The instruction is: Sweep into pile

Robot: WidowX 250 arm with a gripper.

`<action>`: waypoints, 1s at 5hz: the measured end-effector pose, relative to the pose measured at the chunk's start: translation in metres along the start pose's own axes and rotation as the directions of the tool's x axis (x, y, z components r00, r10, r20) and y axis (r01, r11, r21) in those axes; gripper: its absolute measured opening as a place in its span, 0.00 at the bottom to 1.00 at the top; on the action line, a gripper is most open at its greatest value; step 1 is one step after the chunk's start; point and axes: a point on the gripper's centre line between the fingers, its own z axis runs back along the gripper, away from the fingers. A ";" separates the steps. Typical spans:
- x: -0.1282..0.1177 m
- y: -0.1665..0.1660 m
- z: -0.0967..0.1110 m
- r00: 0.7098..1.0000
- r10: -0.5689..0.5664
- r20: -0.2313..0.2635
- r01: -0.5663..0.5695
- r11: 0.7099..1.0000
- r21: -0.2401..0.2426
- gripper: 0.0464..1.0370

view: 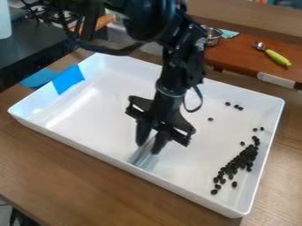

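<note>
The tool hangs over the middle of the white tray, pinching a clear strip that reaches down to the tray's floor. Most of the black beads lie in a long, slanting heap near the right wall, well apart from the strip; a few are scattered above it. The tray sits on the wooden bench, blue tape over its left end.

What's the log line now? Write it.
gripper: holding pale tool | white tray: black beads mostly clustered, several scattered | pile: incomplete
</note>
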 end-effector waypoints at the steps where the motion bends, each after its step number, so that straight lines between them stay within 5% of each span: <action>1: -0.003 -0.015 0.004 1.000 0.013 -0.008 -0.014 1.000 -0.019 0.29; 5: 0.003 -0.072 0.019 0.995 0.083 -0.062 -0.089 0.991 -0.099 0.29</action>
